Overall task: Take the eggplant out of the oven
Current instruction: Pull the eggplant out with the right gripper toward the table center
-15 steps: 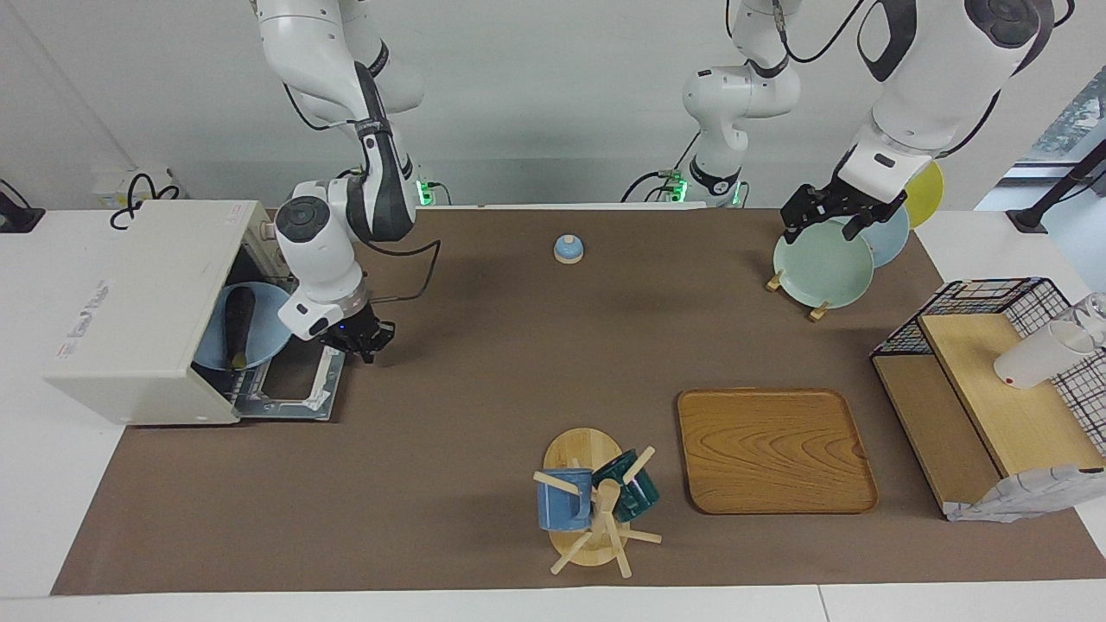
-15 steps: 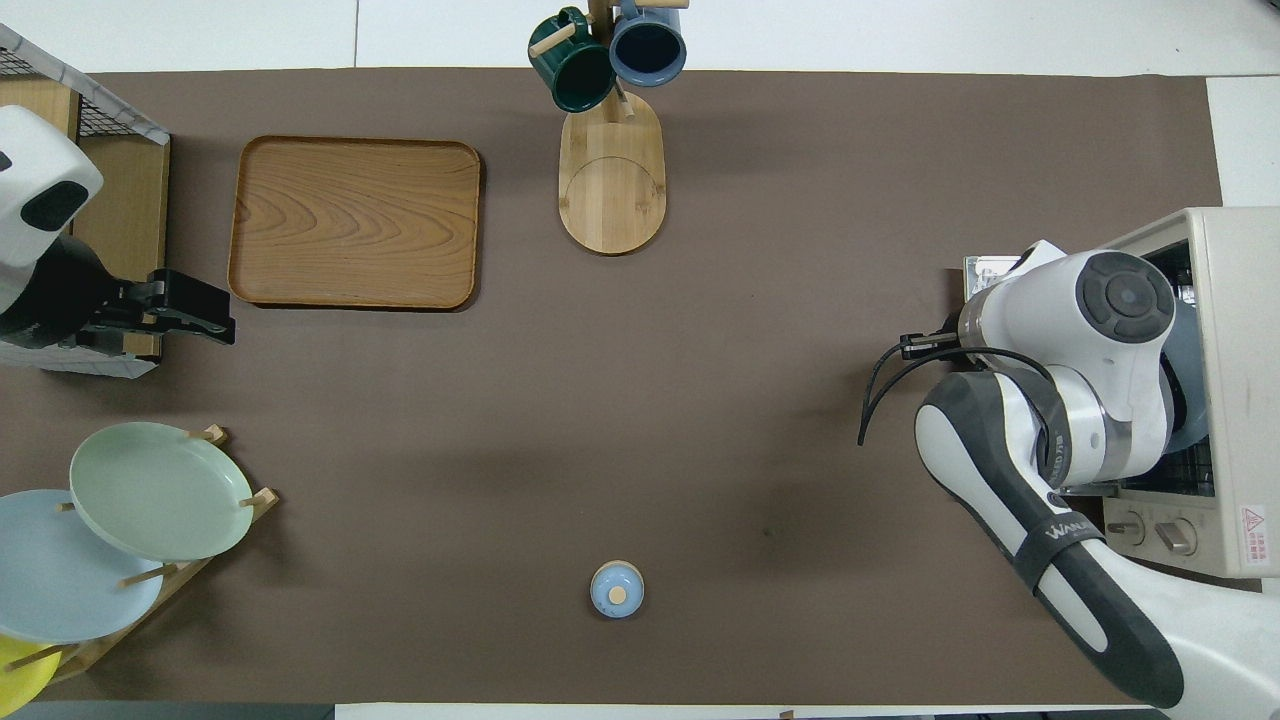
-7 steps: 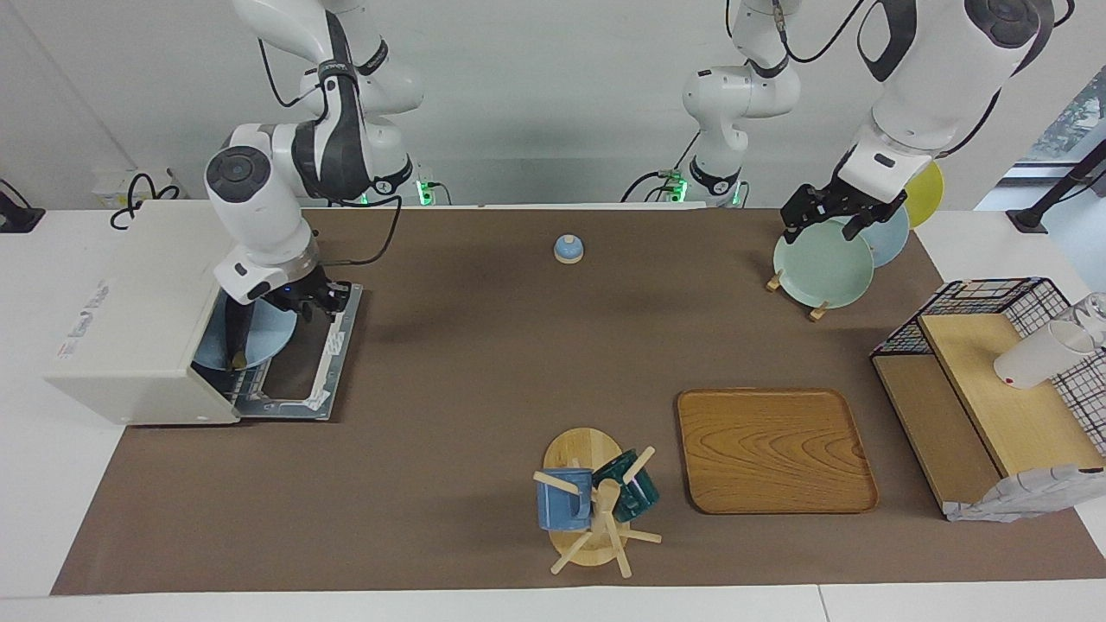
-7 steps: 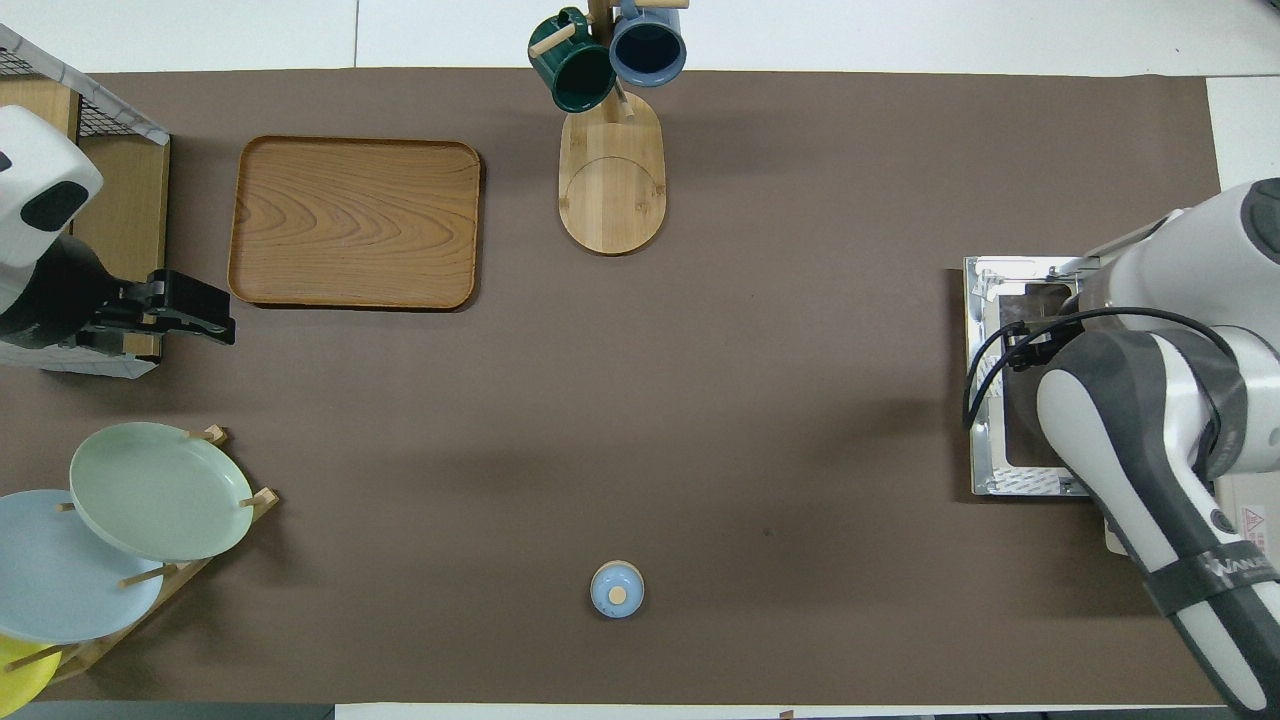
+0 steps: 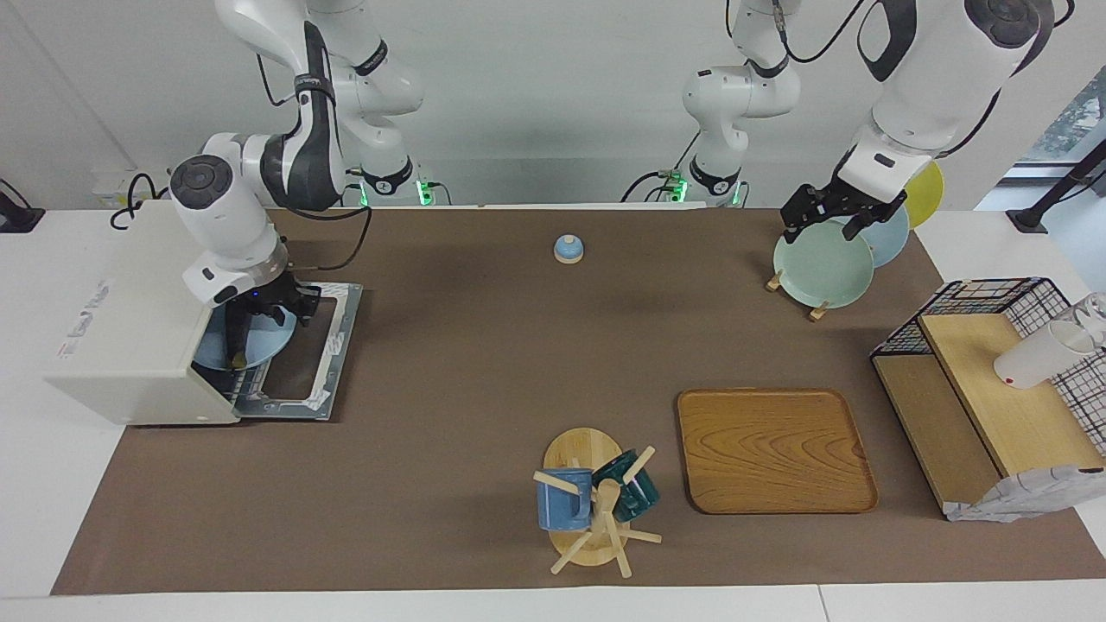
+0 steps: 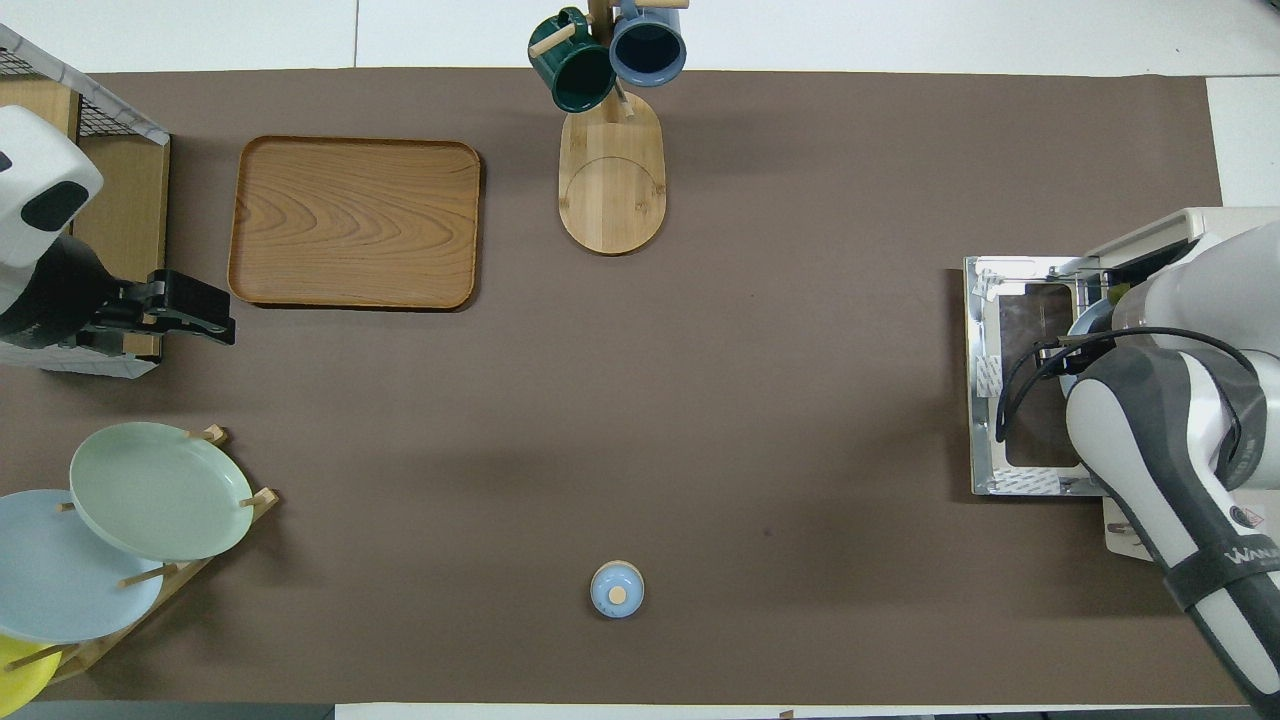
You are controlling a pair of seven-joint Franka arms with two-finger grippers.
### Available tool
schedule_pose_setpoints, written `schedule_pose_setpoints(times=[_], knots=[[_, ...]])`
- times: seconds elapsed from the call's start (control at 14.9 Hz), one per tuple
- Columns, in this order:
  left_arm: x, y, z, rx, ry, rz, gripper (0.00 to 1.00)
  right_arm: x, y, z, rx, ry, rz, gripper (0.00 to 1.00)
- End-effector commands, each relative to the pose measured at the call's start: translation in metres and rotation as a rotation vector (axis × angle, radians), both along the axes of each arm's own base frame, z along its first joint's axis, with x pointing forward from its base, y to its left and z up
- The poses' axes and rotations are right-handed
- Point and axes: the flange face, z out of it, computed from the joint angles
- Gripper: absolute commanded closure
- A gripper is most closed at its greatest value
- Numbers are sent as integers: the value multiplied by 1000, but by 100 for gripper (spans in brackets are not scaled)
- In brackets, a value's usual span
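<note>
The cream-white oven stands at the right arm's end of the table, its glass door dropped flat. In its mouth the dark eggplant lies on a pale blue plate, stem tip pointing away from the robots. My right gripper hangs open just over the plate, by the eggplant's end nearer the robots, holding nothing. In the overhead view the right arm hides the eggplant; the oven and door show. My left gripper waits open over the table between the plate rack and the wooden tray.
A rack of plates stands nearer the robots than the left gripper. A wire rack with wooden shelves carries a white cup. A wooden tray and a mug tree sit farther from the robots. A small blue lid lies nearer the robots.
My right arm has swung from beside the door's edge in to the oven mouth, and its fingers have parted. The left arm has not moved.
</note>
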Motion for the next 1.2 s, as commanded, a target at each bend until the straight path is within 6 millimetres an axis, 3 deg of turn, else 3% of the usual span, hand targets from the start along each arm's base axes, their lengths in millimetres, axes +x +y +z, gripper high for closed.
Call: schedule_pose_setpoints(times=[0.0, 0.13, 0.2, 0.33, 0.67, 0.94, 1.14], knots=[[-5, 3, 1, -5, -3, 10, 0, -16, -14, -3, 2, -34, 33, 60], [-5, 3, 1, -5, -3, 10, 0, -18, -15, -5, 3, -37, 45, 60], [-5, 3, 2, -6, -6, 9, 0, -19, -15, -7, 4, -40, 67, 67], [-5, 2, 2, -6, -7, 8, 0, -22, -21, -8, 7, -36, 89, 100], [-5, 2, 2, -6, -6, 6, 0, -13, -12, 2, 7, -21, 137, 100], [-4, 2, 3, -7, -16, 8, 0, 11, 57, 30, -3, 13, 199, 100], [-4, 3, 3, -7, -18, 14, 0, 10, 142, 45, -22, 18, 188, 100]])
